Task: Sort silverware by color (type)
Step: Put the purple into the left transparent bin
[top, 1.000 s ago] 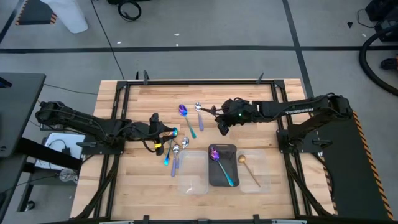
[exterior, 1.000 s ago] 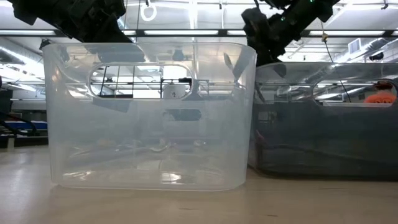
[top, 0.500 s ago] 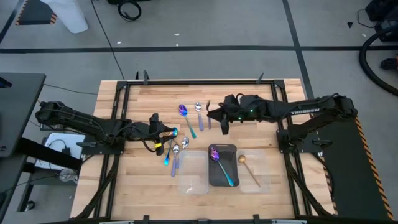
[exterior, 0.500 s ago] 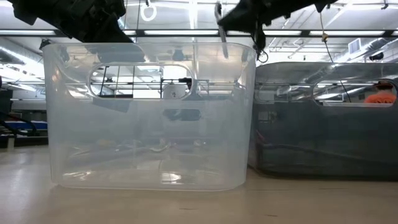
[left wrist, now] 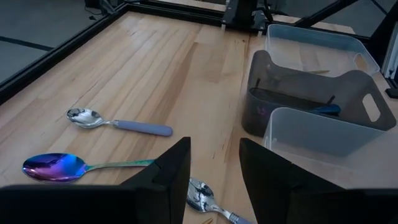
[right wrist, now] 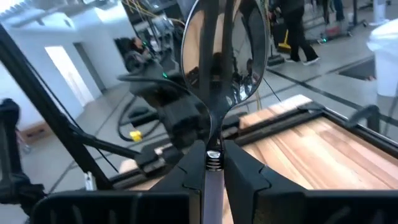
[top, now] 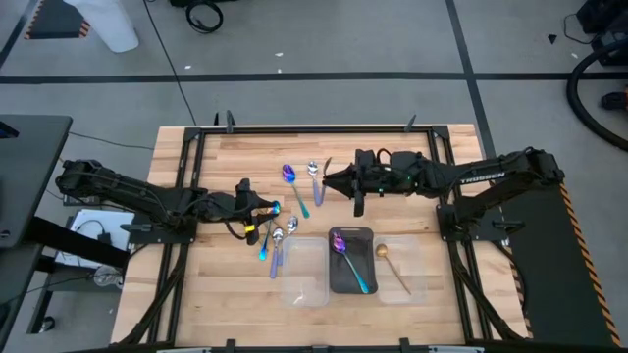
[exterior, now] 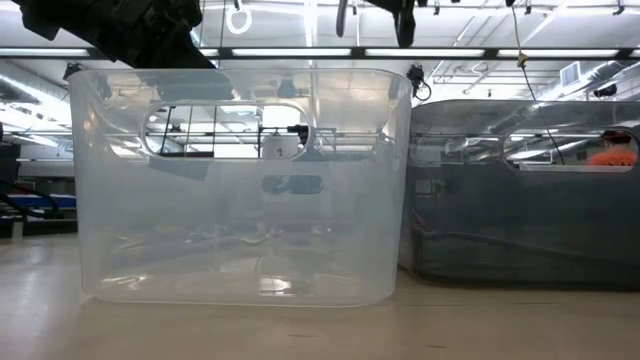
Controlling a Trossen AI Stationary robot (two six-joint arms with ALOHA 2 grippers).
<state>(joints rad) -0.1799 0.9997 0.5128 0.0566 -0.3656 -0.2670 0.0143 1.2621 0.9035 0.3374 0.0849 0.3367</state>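
Swung left since a second ago, your right gripper (top: 339, 179) pinches a silver spoon (right wrist: 222, 56) above the table; carry it level over the clear tray (top: 302, 277), while the left gripper (top: 278, 209) waits part-open.

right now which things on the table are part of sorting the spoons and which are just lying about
Job:
- silver spoon held up in the right gripper
- loose spoons on the wood
- purple-blue spoon in the dark tray
- gold spoon in a clear tray
- empty clear tray

Lying about:
- nothing on the table; left gripper waits open
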